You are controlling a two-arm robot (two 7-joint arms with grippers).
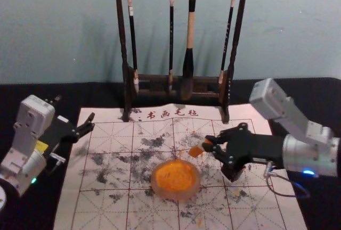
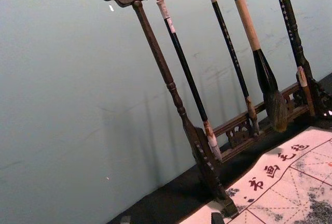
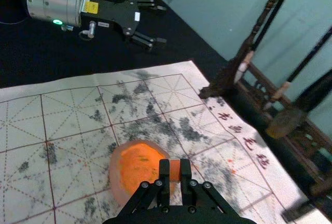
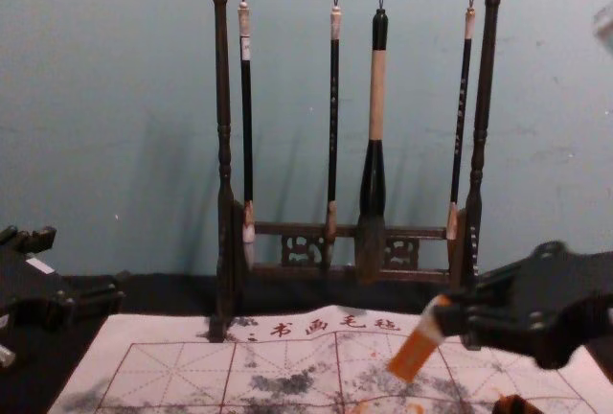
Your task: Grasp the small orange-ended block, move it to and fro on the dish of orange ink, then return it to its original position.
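We locate the block (image 1: 195,150) in the grasp of the right gripper (image 1: 206,144), over the mat (image 1: 109,150), on the far right side of the dish (image 1: 175,180). The right gripper's fingers are closed on the block, one on each side. In the chest view we see the block tilted, its pale upper part at the fingertips and its orange end pointing down and to our left. We see that the block does not touch the rim of the dish. The dish is round and holds orange ink; it rests on the mat, which bears a red grid, dark ink stains and a line of red characters along its far edge. At the left side of the mat we find the left gripper (image 1: 75,111), parked, with its fingers spread wide and nothing between them. Beyond the mat we note the wooden rack (image 1: 124,43), standing upright, with four brushes (image 1: 188,65) suspended from its top bar; the thickest is third from our left. The mat lies on a black tablecloth (image 1: 32,94), and behind the rack is a plain blue-green wall (image 1: 58,33).
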